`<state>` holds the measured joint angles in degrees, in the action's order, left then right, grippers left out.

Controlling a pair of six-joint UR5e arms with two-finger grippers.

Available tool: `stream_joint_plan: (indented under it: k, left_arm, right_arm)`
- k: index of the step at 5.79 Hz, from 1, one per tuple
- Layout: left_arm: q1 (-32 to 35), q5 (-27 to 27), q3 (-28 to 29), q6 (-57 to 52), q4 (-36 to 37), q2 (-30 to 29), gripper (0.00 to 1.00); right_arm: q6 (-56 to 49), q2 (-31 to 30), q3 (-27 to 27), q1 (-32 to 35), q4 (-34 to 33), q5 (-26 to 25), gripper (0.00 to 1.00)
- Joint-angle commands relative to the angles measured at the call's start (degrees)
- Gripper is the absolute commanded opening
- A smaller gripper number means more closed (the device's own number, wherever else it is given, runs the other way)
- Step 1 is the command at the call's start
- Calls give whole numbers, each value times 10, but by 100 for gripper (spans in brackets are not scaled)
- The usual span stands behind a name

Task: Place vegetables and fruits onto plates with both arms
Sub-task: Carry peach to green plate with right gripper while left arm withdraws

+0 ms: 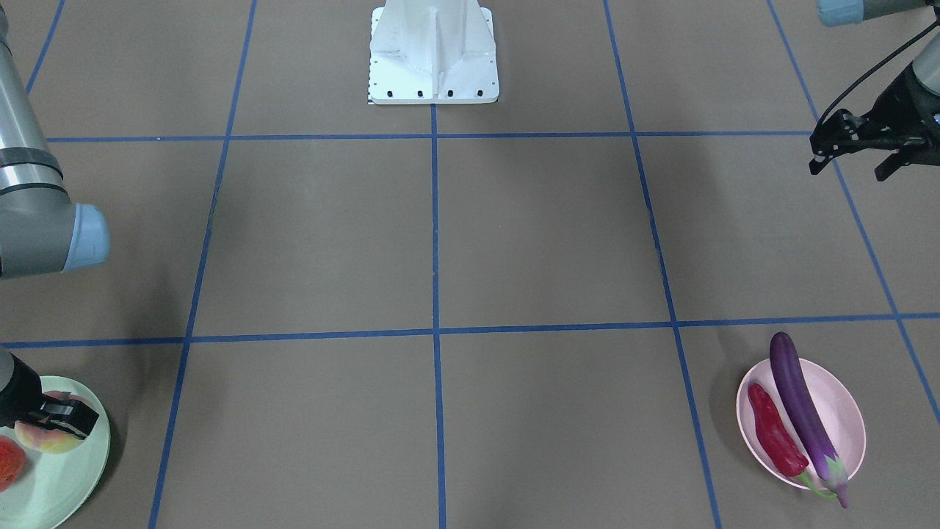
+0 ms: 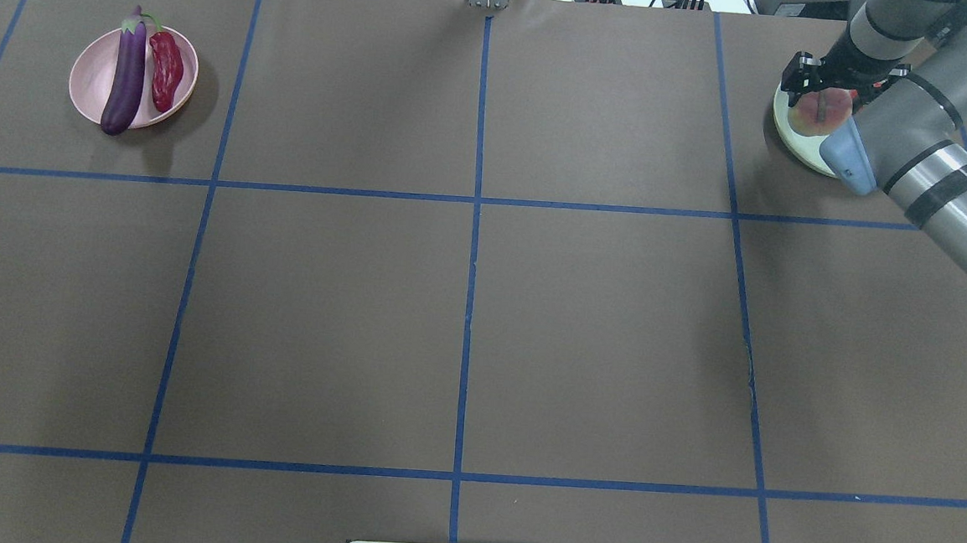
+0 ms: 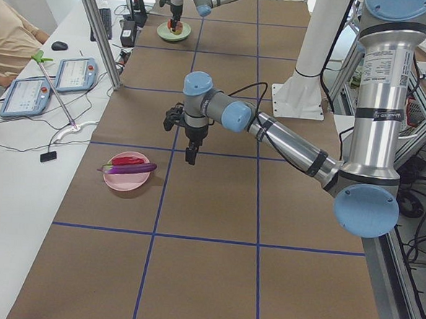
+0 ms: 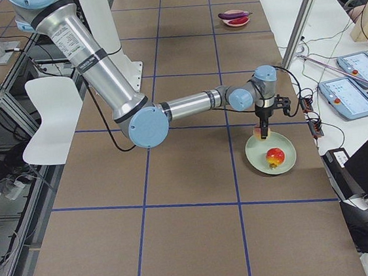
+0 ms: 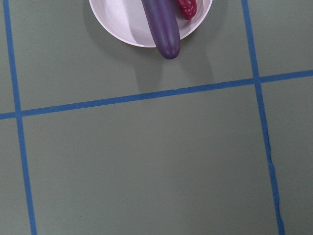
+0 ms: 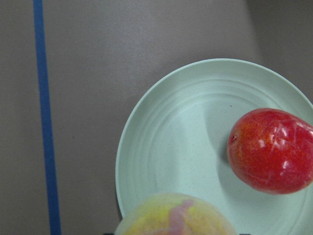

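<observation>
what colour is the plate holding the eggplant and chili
Pale pink; the plate shows best in the exterior front-facing view.

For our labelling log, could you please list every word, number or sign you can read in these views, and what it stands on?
No text here can be read.
Left arm label: print too small to read.
Right arm label: print too small to read.
Tablet screens: blurred.
</observation>
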<state>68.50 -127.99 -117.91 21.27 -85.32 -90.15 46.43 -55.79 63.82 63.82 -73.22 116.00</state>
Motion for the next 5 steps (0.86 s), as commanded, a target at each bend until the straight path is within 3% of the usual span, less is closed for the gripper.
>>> stream_joint_plan:
  k: [1, 2, 4, 5]
  left_arm:
    - [1, 0, -4, 4, 1, -2, 100]
    - [-1, 1, -1, 5, 1, -2, 100]
    - [-2, 1, -1, 5, 1, -4, 100]
    - [0, 0, -6, 5, 1, -4, 100]
  right_arm:
    - [-2, 0, -20, 0, 6, -2, 21]
    - [-5, 0, -26, 9, 5, -8, 99]
    - [-32, 1, -23, 37, 6, -2, 100]
    - [-38, -4, 7, 69, 0, 45, 100]
